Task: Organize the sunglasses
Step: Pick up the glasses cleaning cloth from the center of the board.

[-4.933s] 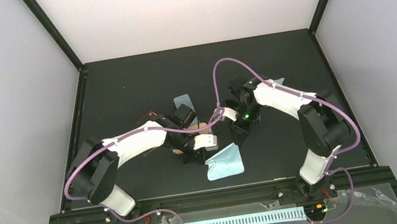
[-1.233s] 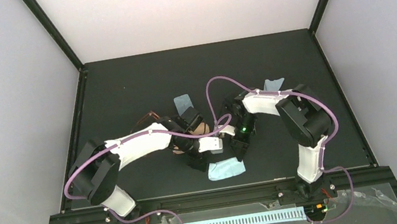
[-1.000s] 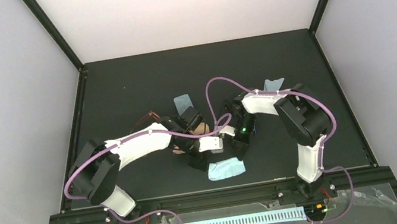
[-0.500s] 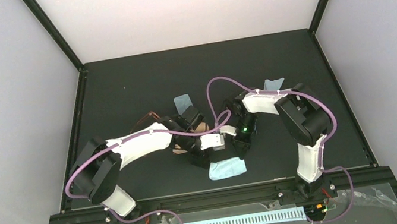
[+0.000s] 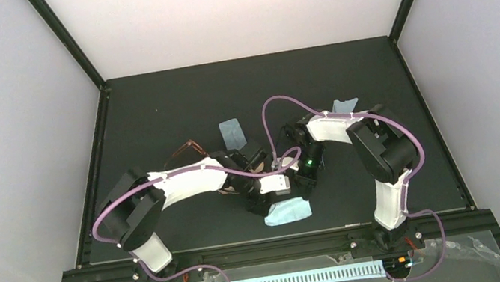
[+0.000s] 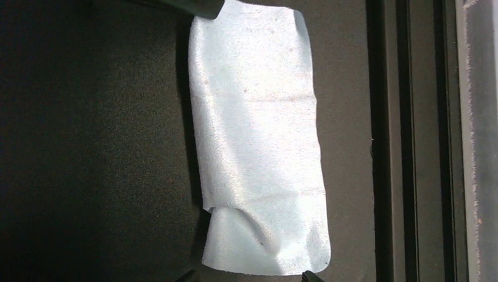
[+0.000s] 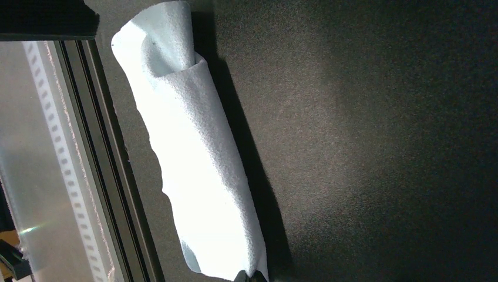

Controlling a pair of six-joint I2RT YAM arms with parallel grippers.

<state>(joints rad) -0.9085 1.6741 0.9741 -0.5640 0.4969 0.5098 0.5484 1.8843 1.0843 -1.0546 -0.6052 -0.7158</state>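
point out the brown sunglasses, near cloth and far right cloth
brown sunglasses (image 5: 187, 147), top view, frame
near cloth (image 5: 290, 212), top view, its middle
far right cloth (image 5: 343, 106), top view, its middle

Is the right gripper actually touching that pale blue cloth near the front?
Touching. In the right wrist view the cloth runs straight into the shut right gripper at the picture's bottom edge, and the shadow beside it shows it raised.

My top camera looks down from behind; both wrist cameras face down, close over one pale-blue fabric cloth (image 5: 287, 211) (image 6: 258, 147) (image 7: 194, 153).
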